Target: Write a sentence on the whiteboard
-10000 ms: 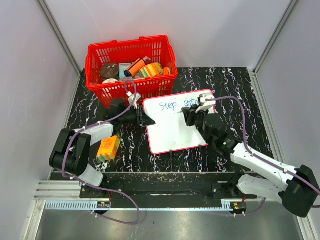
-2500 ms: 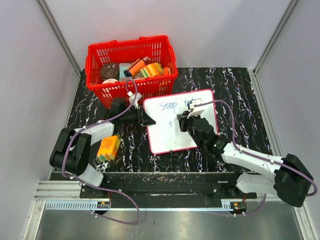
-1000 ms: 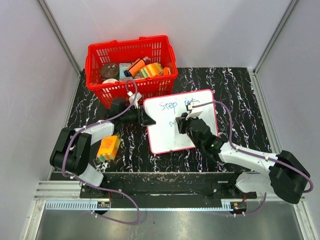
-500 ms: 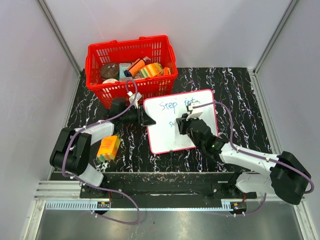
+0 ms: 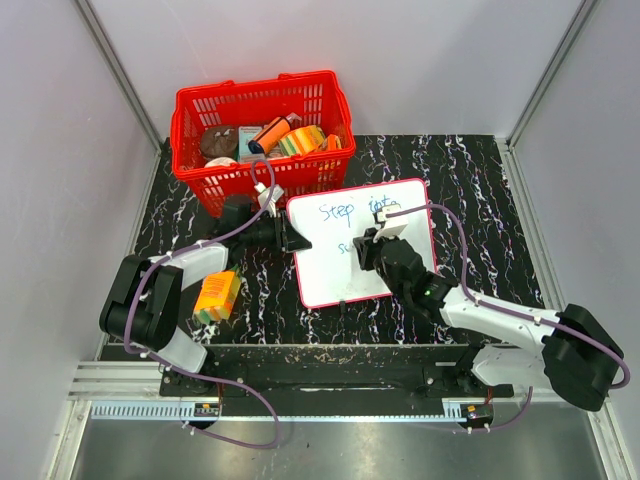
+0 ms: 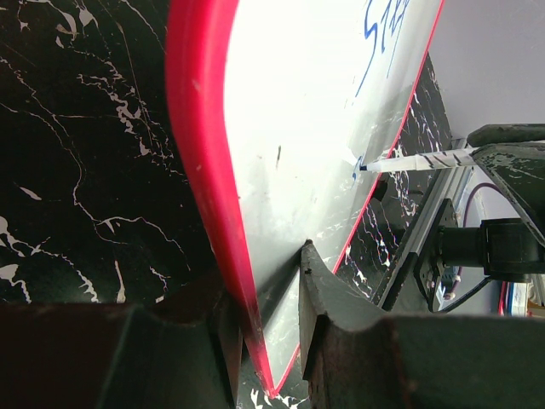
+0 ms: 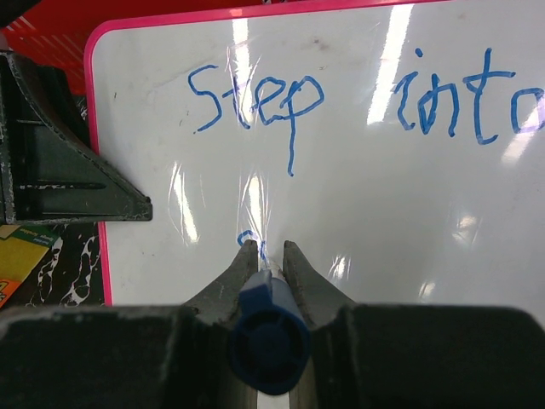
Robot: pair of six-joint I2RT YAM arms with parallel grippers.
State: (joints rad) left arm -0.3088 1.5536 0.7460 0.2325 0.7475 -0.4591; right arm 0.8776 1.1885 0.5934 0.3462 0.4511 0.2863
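The whiteboard (image 5: 325, 275), white with a red frame, stands tilted up on the black marbled table. My left gripper (image 5: 291, 238) is shut on its left edge; in the left wrist view the fingers (image 6: 317, 281) pinch the red frame (image 6: 197, 128). The sentence (image 7: 341, 98) reads "Step into" in blue on the top line. My right gripper (image 7: 266, 247) is shut on a blue marker (image 7: 268, 345), whose tip touches the board just below "Step", beside a small blue stroke (image 7: 245, 236). From above, the right gripper (image 5: 362, 248) hovers over the board's middle.
A red basket (image 5: 190, 105) with several items stands behind the board at the back left. An orange and yellow box (image 5: 217, 296) lies by the left arm. Grey walls enclose the table on three sides.
The right gripper left the finished top line, came down-left to a second line, and has been edging rightward as blue strokes appear. The left gripper still holds the board.
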